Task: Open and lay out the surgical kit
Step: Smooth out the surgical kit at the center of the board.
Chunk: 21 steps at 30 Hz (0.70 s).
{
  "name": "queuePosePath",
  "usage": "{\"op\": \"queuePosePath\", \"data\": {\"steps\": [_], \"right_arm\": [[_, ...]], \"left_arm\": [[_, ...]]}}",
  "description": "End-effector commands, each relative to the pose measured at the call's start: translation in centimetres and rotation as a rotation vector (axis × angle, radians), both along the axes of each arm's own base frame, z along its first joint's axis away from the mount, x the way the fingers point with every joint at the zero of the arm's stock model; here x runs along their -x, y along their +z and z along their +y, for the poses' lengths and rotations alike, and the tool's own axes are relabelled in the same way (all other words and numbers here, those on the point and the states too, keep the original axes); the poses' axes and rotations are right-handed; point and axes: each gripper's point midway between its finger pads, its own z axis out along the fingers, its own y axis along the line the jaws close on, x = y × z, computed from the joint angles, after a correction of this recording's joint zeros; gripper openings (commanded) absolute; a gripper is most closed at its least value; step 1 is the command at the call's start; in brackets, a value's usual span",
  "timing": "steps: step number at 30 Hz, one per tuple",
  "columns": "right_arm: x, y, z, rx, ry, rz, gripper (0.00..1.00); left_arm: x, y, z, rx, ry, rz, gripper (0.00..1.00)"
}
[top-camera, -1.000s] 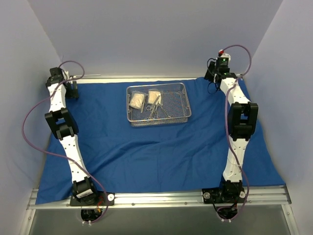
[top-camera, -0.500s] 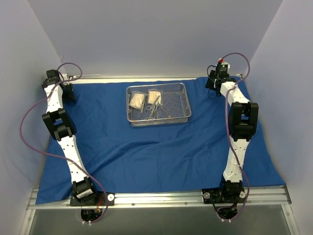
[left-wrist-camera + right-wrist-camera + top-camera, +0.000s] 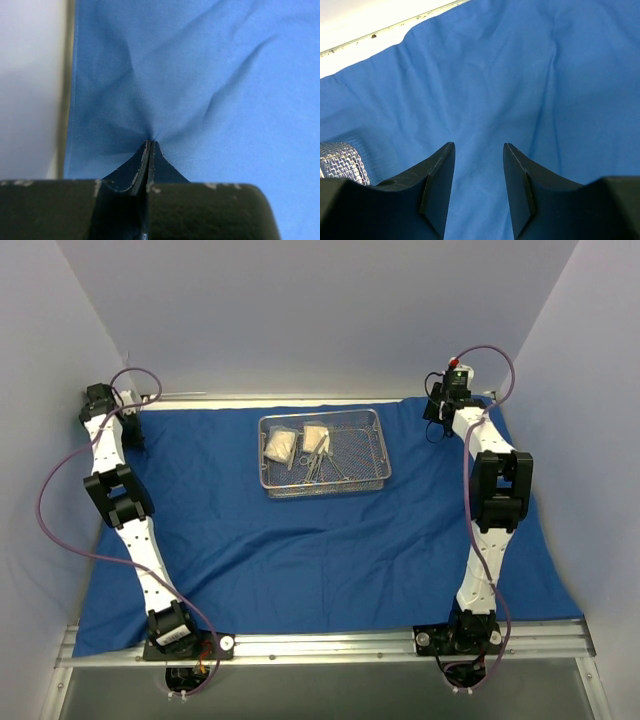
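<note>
Cloth wrap (image 3: 330, 550), blue, across table (image 3: 320, 695) between pale walls (image 3: 320, 310)

White-shelled arms (image 3: 148, 560) with black joints — purple cables (image 3: 488, 348) looping (claw fingers (image 3: 440, 185) dark, scuffed).

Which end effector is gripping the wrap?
The left end effector, shut on a pinched fold of the blue cloth wrap; the right end effector hangs open, holding nothing.

Top view high, looking down; wrist views close, all sharing blue wrap (image 3: 330, 550).
</note>
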Motion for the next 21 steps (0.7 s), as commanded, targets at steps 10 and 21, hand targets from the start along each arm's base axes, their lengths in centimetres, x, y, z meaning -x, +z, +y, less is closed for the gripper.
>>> {"op": "queuePosePath", "data": {"steps": [10,21], "right_arm": [[-0.1,6.1,2.2,0.003,0.019,-0.122,0.39],[-1.1,6.3,3.9,-0.07,0.078,-0.137,0.4]], "left_arm": [[-6.8,3.2,2.3,-0.373,0.021,-0.178,0.02],[-10.1,7.1,2.1,-0.444,0.071,-0.347,0.02]]}}
